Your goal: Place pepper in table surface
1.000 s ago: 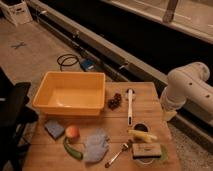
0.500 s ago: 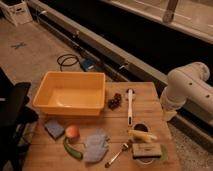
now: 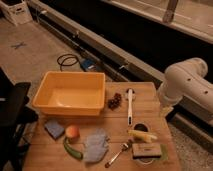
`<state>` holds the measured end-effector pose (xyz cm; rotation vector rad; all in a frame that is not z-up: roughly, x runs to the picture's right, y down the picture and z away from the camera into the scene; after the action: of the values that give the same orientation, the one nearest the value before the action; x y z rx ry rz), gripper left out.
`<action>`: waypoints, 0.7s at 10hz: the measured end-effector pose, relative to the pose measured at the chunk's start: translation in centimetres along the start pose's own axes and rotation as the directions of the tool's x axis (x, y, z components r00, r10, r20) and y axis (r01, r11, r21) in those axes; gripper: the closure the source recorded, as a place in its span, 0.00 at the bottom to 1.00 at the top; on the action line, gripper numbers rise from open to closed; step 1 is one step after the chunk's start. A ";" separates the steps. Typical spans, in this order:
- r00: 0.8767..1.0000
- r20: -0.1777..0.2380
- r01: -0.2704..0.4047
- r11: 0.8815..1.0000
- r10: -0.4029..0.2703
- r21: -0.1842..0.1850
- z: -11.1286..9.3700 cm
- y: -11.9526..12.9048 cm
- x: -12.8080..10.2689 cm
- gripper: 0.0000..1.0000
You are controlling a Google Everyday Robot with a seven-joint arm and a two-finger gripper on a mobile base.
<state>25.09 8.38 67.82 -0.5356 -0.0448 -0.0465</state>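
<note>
The pepper (image 3: 72, 149), slim, curved and glossy green, lies flat on the table surface (image 3: 150, 97) near its front left. An orange-pink fruit (image 3: 73, 131) sits just behind it and a grey cloth (image 3: 96, 145) just to its right. My white arm (image 3: 185, 85) bends over the table's right edge, well away from the pepper. The gripper itself is hidden behind the arm's links. Nothing is touching the pepper.
A yellow tub (image 3: 70, 92) fills the back left of the table. Also on the table are a blue sponge (image 3: 54, 128), dark grapes (image 3: 115, 101), a white-handled utensil (image 3: 130, 102), a fork (image 3: 117, 152), a yellow item (image 3: 141, 135) and a dark sponge (image 3: 146, 151). A black chair (image 3: 12, 110) stands at the left.
</note>
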 end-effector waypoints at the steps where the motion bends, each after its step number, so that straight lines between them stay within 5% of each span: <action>1: 1.000 0.014 0.027 1.000 -0.027 0.001 -0.1 -0.2 -1.5 0.35; 4: 0.980 0.080 0.180 0.984 -0.180 0.002 -0.3 -0.6 -9.5 0.35; 7: 0.921 0.126 0.373 0.928 -0.369 -0.004 -0.2 0.7 -17.3 0.35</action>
<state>7.84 9.44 66.37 -0.5517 -0.2670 -0.3866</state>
